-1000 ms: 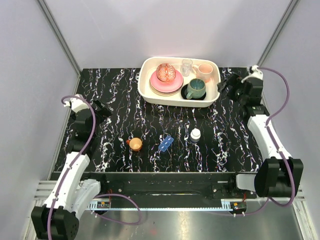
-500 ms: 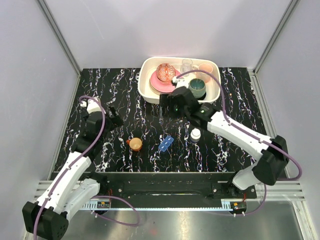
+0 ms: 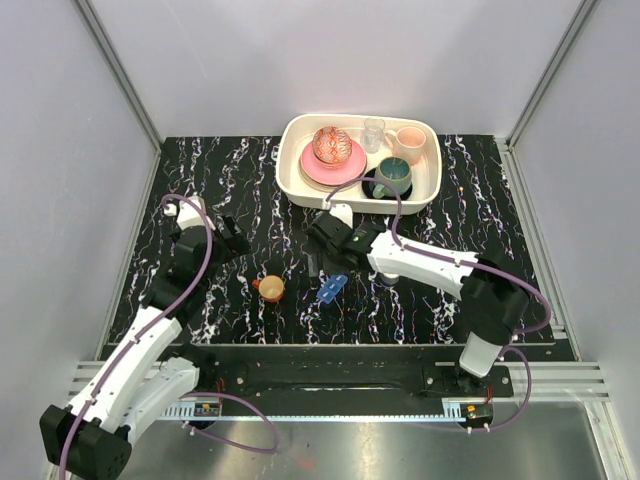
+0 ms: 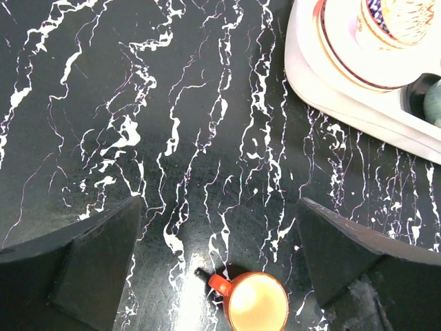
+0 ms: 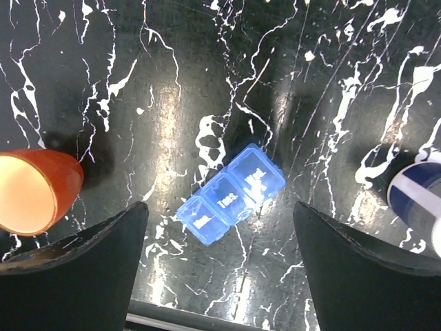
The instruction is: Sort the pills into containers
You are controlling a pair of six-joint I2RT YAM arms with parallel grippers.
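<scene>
Left gripper point(image 4: 219, 207): jaws spread wide, nothing in them. I have it over bare black marbled table point(image 3: 480, 200), just behind and slightly left of the orange cup point(image 3: 271, 288), not touching it.
Orange cup sits upright near the front edge, left of centre. It has a small tab handle on its left side and a pale inside; I can't make out any contents.
Blue pill box point(image 5: 231, 194) lies flat just right of the cup, apart from it and skewed diagonally. It has 3 compartments in a row; the lid lettering is too blurred to read.
Right gripper point(image 5: 220, 207): also wide open and empty. The arm reaches in from the right, and the wrist view puts the pill box between the 2 fingers, clear of both.
White bottle point(image 3: 390, 270) with a blue band stands right of the pill box, partly hidden behind the right arm in the top view.
White tray point(image 3: 290, 185) sits at far centre holding a pink plate point(image 3: 330, 170), teal mug point(image 3: 392, 175), pink cup point(image 3: 409, 139) and a clear glass point(image 3: 373, 131).
</scene>
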